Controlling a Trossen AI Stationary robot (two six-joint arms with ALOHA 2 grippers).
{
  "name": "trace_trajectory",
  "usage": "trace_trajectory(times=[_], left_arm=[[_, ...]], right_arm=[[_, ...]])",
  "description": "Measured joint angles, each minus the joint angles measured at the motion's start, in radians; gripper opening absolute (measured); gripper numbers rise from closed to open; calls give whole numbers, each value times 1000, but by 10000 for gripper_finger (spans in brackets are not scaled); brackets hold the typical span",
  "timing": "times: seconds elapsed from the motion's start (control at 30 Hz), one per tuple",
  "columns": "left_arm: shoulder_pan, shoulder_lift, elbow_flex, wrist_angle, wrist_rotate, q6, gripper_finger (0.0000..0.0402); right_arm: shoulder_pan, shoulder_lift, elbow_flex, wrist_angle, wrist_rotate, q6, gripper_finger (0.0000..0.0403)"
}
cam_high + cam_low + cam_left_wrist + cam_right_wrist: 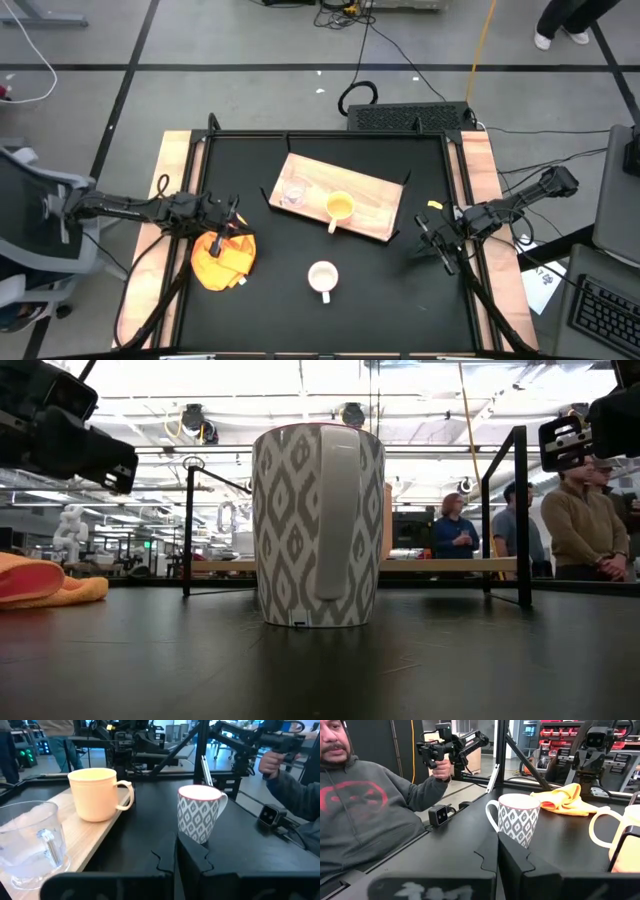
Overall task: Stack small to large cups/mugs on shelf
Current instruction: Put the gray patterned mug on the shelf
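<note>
White patterned mug (322, 277) stands alone on the black tabletop (390, 300), off the wooden shelf (370, 195), roughly midway between the left gripper (228, 222) and right gripper (432, 240), both shut and empty.

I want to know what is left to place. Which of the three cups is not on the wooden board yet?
The white patterned mug: it stands alone on the black tabletop, while the clear glass cup and the yellow mug sit on the board.
</note>
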Motion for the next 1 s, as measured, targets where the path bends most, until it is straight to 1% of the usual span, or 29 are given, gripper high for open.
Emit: trace_trajectory(times=[0.3, 0.37, 0.5, 0.53, 0.63, 0.77, 1.0], left_arm=[[-19, 1, 0, -38, 4, -28, 17], [-20, 1, 0, 0, 2, -54, 17], [-20, 1, 0, 135, -35, -109, 17], [-19, 1, 5, 140, -35, -119, 17], [-20, 2, 39, 125, -17, -126, 17], [-20, 32, 80, 111, -6, -131, 17], [-20, 131, 196, 116, -8, -115, 17]], right_arm=[[0, 0, 0, 0, 0, -7, 0], [0, 0, 0, 0, 0, -8, 0], [-1, 0, 0, 0, 0, -19, 0], [-1, 0, 0, 0, 0, -23, 0], [-1, 0, 0, 0, 0, -33, 0], [-1, 0, 0, -1, 0, -34, 0], [-1, 0, 0, -4, 0, -34, 0]])
